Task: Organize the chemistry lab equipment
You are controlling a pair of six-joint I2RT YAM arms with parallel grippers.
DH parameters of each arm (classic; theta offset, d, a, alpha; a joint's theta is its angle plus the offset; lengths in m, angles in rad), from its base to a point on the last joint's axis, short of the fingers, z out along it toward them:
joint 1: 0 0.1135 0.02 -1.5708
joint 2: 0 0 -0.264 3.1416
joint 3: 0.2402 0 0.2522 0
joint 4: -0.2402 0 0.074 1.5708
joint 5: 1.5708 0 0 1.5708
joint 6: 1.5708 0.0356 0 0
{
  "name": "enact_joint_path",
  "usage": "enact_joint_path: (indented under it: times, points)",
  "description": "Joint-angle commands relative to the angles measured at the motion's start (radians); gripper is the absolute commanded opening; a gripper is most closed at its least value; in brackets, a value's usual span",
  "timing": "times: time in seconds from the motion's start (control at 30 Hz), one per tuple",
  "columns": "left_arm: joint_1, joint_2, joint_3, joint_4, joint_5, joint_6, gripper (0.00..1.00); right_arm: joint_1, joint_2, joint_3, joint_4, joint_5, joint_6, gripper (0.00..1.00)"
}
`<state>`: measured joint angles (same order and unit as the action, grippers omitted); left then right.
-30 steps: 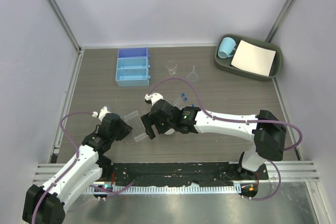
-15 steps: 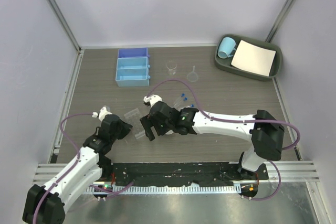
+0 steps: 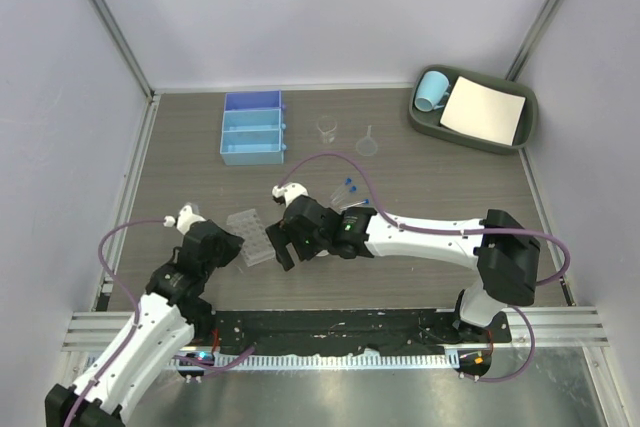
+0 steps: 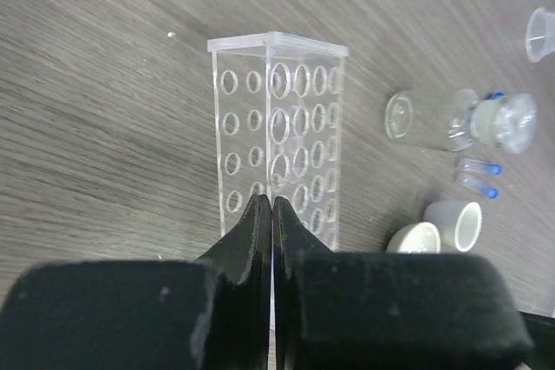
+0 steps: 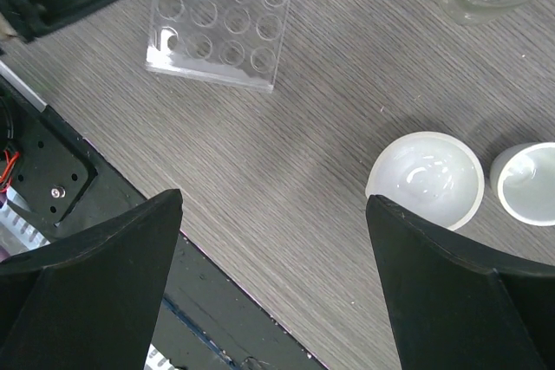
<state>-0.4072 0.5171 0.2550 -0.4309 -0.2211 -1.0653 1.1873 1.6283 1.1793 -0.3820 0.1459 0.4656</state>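
The clear plastic tube rack (image 3: 250, 237) lies left of centre. My left gripper (image 3: 232, 248) is shut on its near edge; in the left wrist view the black fingers (image 4: 257, 223) pinch a thin wall of the rack (image 4: 282, 127). My right gripper (image 3: 281, 245) is open and empty just right of the rack, over bare table (image 5: 273, 210). Two white round dishes (image 5: 425, 178) (image 5: 529, 181) lie under the right arm, with clear beakers (image 4: 412, 119) lying beside them. Blue-capped tubes (image 3: 348, 187) lie behind the arm. A beaker (image 3: 326, 129) and a clear funnel (image 3: 368, 143) stand further back.
A blue divided organiser box (image 3: 252, 127) sits at the back left. A dark green tray (image 3: 425, 122) at the back right holds a light-blue mug (image 3: 431, 90) and a white paper sheet (image 3: 484, 110). A black rail (image 3: 330, 327) runs along the near table edge.
My left gripper has risen a little with the rack in it, and the rack has shifted slightly left. My right gripper has barely moved.
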Motion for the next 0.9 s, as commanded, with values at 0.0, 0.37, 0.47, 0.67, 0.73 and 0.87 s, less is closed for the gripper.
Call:
enact_joint_path:
  times: [0.0, 0.37, 0.47, 0.67, 0.73, 0.87]
  points:
    - [0.005, -0.066, 0.113, -0.118, -0.070, 0.033, 0.01, 0.012, -0.015, 0.005, 0.019, 0.021, 0.010, 0.93]
    - [0.005, -0.057, 0.225, -0.154, -0.021, 0.077, 0.00, 0.017, -0.152, -0.069, -0.026, 0.126, 0.045, 0.92]
    - [0.005, -0.052, 0.243, -0.140, -0.001, 0.079, 0.00, 0.017, -0.218, -0.102, -0.044, 0.176, 0.065, 0.92]
    - [0.005, -0.003, 0.279, -0.068, 0.127, 0.065, 0.00, 0.017, -0.352, -0.144, -0.127, 0.328, 0.126, 0.93]
    - [0.005, 0.033, 0.297, -0.046, 0.189, 0.062, 0.00, 0.017, -0.396, -0.147, -0.173, 0.368, 0.149, 0.93]
    - [0.005, 0.055, 0.345, 0.001, 0.262, 0.056, 0.00, 0.011, -0.479, -0.181, -0.208, 0.426, 0.185, 0.93]
